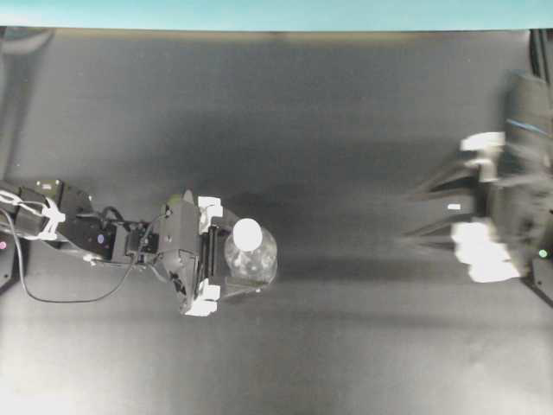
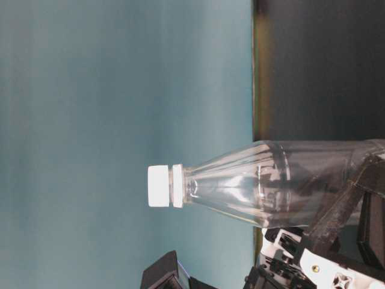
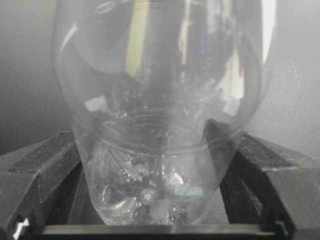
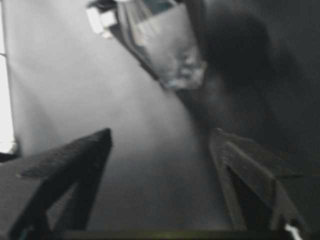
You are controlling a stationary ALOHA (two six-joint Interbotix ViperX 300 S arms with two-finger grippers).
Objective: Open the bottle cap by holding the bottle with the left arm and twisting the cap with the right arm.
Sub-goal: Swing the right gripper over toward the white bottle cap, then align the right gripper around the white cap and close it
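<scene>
The clear bottle (image 1: 252,258) stands upright on the dark table, left of centre, with its white cap (image 1: 248,233) on top. The table-level view, turned sideways, shows the cap (image 2: 159,186) screwed on the bottle's neck. My left gripper (image 1: 232,259) is shut on the bottle's lower body, with a black finger (image 3: 50,160) against each side of the bottle (image 3: 160,125). My right gripper (image 1: 416,210) is open and empty, blurred, far to the right of the bottle. In the right wrist view its jaws stand wide apart (image 4: 160,142), with the bottle (image 4: 175,50) far ahead.
The table's far edge meets a teal wall (image 1: 276,13) at the top. The left arm's thin cable (image 1: 60,298) loops over the table at the left. Dark tabletop (image 1: 346,130) lies between the bottle and the right arm.
</scene>
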